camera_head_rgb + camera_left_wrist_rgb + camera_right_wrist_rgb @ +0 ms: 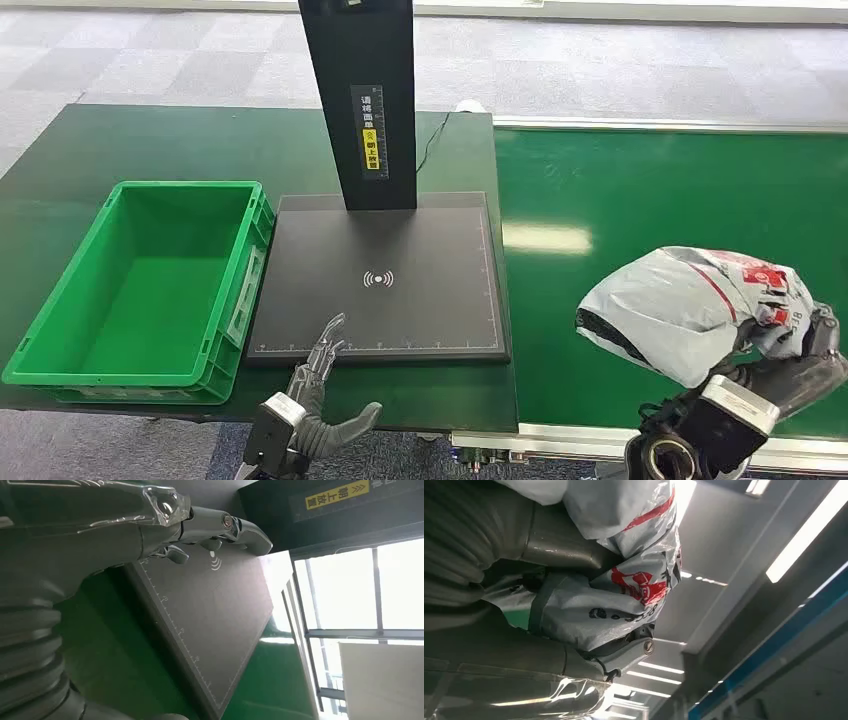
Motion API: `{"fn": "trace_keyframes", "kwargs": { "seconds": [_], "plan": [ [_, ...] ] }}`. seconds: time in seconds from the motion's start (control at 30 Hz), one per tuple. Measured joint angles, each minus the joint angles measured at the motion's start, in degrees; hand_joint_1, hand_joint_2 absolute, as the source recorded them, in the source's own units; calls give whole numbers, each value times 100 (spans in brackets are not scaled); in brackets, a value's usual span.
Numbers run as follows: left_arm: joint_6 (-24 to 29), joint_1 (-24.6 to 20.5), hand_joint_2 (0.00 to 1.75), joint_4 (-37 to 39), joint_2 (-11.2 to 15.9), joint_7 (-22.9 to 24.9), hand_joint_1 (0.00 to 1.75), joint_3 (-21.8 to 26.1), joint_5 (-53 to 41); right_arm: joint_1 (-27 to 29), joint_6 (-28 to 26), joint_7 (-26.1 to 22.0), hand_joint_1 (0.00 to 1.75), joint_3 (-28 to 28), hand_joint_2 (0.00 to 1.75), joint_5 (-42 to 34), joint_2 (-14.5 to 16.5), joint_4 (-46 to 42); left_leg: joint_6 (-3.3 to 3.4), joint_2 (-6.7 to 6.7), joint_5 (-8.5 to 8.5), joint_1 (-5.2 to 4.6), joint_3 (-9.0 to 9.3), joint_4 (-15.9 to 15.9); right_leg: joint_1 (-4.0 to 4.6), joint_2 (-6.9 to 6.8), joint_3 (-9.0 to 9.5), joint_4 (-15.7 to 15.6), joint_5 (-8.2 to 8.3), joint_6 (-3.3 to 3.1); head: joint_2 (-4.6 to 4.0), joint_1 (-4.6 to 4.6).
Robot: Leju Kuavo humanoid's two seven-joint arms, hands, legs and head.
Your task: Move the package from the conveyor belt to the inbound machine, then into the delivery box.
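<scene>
Fingers (815,340) of the right hand (790,365) grasp the package (690,305) above the conveyor belt (620,200), the left hand (318,370) hovers released; transfer step judged underway, next calling for leftward carry onto the inbound machine (400,320) beside the delivery box (60,310).

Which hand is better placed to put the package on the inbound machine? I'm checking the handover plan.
The right hand: it already grips the package above the conveyor belt. The left hand is empty, fingers apart, at the inbound machine plate's near edge.
</scene>
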Motion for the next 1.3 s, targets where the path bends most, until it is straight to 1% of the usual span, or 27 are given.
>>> {"fn": "trace_keyframes", "kwargs": {
  "seconds": [0.07, 0.13, 0.2, 0.27, 0.3, 0.33, 0.43, 0.67, 0.77, 0.9, 1.1, 1.3],
  "plan": [
    [-14, -51, 175, 57, -3, -47, 0, -3, 35, -260, 55, 135, 175, 122, 175, 107, -45, 196, 0, 2, 2, 0, 2, 0, 0, 1, 2, 1, 2, -1, 0, 0],
    [-36, -141, 175, 154, -8, -126, 0, -6, 94, -827, 284, 470, 175, 352, 175, 247, -144, 669, -1, 5, 9, 0, 3, 0, 0, 3, 4, 3, 7, -4, 0, 0],
    [-43, -206, 175, 209, -10, -183, 0, -1, 149, -1485, 802, 788, 175, 560, 175, 281, -249, 1316, -3, 11, 18, 0, 3, 0, 0, 6, 2, 5, 16, -8, 0, 0],
    [-31, -250, 175, 225, -10, -227, 0, 16, 215, -2149, 1455, 921, 175, 754, 175, 253, -340, 2100, -5, 12, 25, 1, 5, 2, 1, 7, -1, 6, 23, -10, 0, -1],
    [-23, -264, 175, 224, -8, -242, 0, 28, 245, -2431, 1688, 929, 175, 840, 175, 232, -373, 2476, -5, 3, 29, 1, 4, 2, 1, 0, -2, 7, 24, -10, 0, -1],
    [-17, -270, 175, 220, -5, -252, 0, 42, 269, -2648, 1813, 918, 175, 904, 175, 215, -396, 2802, -6, -9, 33, 2, 0, 3, 2, -11, -3, 7, 24, -10, 0, -1],
    [1, -260, 175, 203, 12, -274, 0, 96, 311, -3154, 1952, 933, 175, 1032, 175, 211, -441, 3585, -7, -32, 39, 3, -19, 4, 3, -31, -12, 13, 23, -10, 0, -1],
    [36, -128, 175, 137, 97, -411, 0, 218, 473, -4382, 2594, 1347, 175, 1205, 175, 192, -508, 5261, -7, -27, 39, 3, -40, 4, 2, -29, -34, 15, 22, -10, 0, 0],
    [43, -115, 175, 126, 121, -461, 0, 243, 527, -4653, 2921, 1462, 175, 1275, 175, 252, -503, 5782, -7, -28, 39, 3, -42, 4, 2, -30, -34, 15, 23, -10, 0, 0],
    [55, -76, 175, 37, 127, -474, 0, 251, 568, -4833, 3051, 1582, 175, 1405, 175, 390, -462, 6252, -7, -26, 39, 3, -42, 4, 2, -29, -36, 15, 23, -10, 0, 0],
    [85, 39, 175, -156, 166, -455, 0, 258, 597, -4980, 3202, 1703, 175, 1516, 175, 445, -415, 6655, -8, -24, 39, 3, -42, 4, 3, -28, -38, 16, 23, -10, 0, 0],
    [118, 165, 175, -253, 236, -453, 0, 285, 646, -5023, 3348, 1725, 175, 1534, 175, 416, -383, 6940, -8, -23, 39, 3, -43, 4, 3, -28, -38, 16, 22, -10, 0, 1]
  ]
}}
